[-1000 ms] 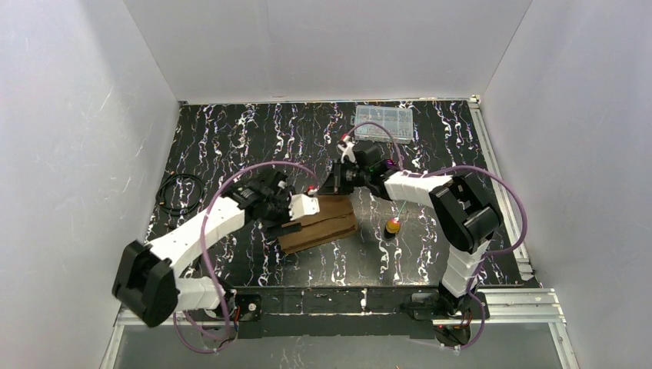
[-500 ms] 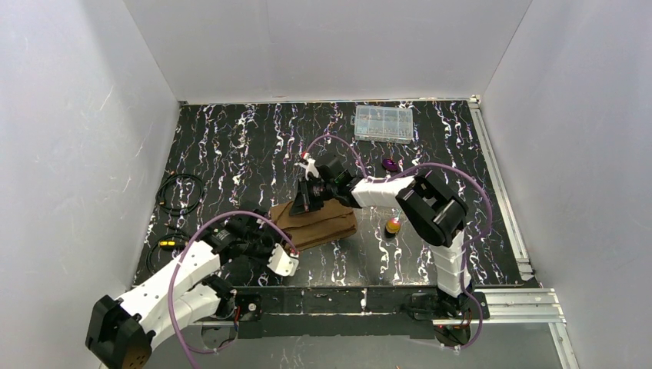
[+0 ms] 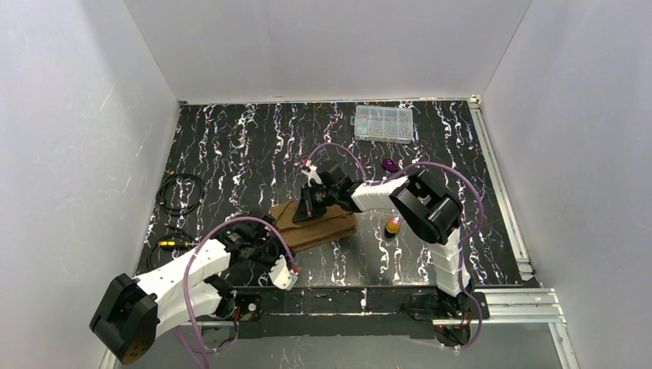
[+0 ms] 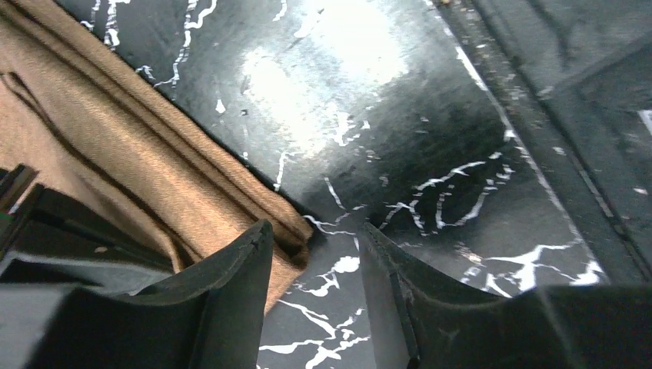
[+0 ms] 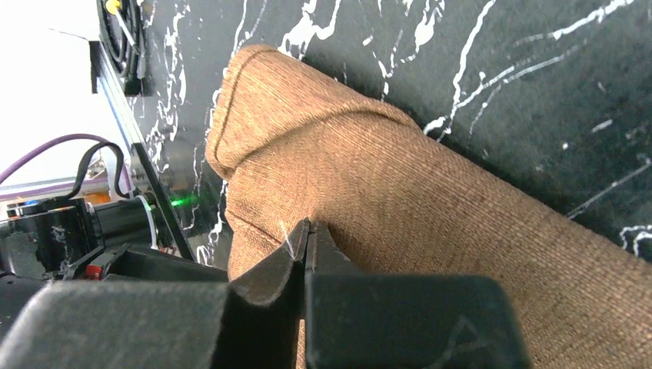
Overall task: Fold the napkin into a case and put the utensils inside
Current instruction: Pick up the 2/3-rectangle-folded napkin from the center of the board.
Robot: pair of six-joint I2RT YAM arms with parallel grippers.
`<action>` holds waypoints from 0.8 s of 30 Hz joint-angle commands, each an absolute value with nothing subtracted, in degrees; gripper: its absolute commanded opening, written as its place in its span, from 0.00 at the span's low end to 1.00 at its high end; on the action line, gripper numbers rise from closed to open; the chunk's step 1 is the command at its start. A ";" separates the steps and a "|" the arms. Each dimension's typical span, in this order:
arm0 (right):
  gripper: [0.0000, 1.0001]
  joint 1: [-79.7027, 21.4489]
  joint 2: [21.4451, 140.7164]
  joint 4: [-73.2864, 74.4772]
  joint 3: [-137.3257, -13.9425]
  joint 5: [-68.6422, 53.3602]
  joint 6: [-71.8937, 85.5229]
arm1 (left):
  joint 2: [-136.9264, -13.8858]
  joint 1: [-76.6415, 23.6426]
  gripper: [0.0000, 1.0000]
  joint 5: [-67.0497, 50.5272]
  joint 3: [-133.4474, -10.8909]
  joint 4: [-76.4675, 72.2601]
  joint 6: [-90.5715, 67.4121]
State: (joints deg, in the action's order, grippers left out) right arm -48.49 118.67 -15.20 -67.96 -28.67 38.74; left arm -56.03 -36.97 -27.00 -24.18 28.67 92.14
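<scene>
Nearest me, the left gripper (image 4: pixel 315 231) hangs low over the table (image 3: pixel 231 146) by its front edge, jaws parted and empty, the napkin's near corner just beyond its fingertips. The folded napkin (image 3: pixel 327 227) lies mid-table, long axis roughly left to right. On its far-left part the right gripper (image 5: pixel 307 228) has its jaws pressed together against the cloth; whether a layer is caught I cannot tell. The gold-orange utensil (image 3: pixel 393 226) sits just right of the napkin and the purple utensil (image 3: pixel 390 164) farther back, so the 2 lie on the right gripper's side.
</scene>
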 commanded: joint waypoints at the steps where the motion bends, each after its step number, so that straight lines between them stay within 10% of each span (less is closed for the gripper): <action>1: 0.05 -48.30 119.44 -19.29 -65.77 -29.00 38.48 | -58.81 -37.31 0.43 -28.55 -22.56 25.53 94.80; 11: 0.04 -48.05 118.61 -22.36 -61.33 -28.39 39.73 | -63.21 -37.35 0.32 -25.68 -20.68 19.15 95.16; 18: 0.04 -47.94 118.73 -22.68 -60.06 -28.24 39.05 | -60.57 -37.35 0.00 -24.40 -23.10 18.54 90.06; 24: 0.04 -47.96 117.36 -21.64 -58.70 -26.87 35.32 | -56.93 -37.33 0.00 -25.97 -26.73 21.61 83.01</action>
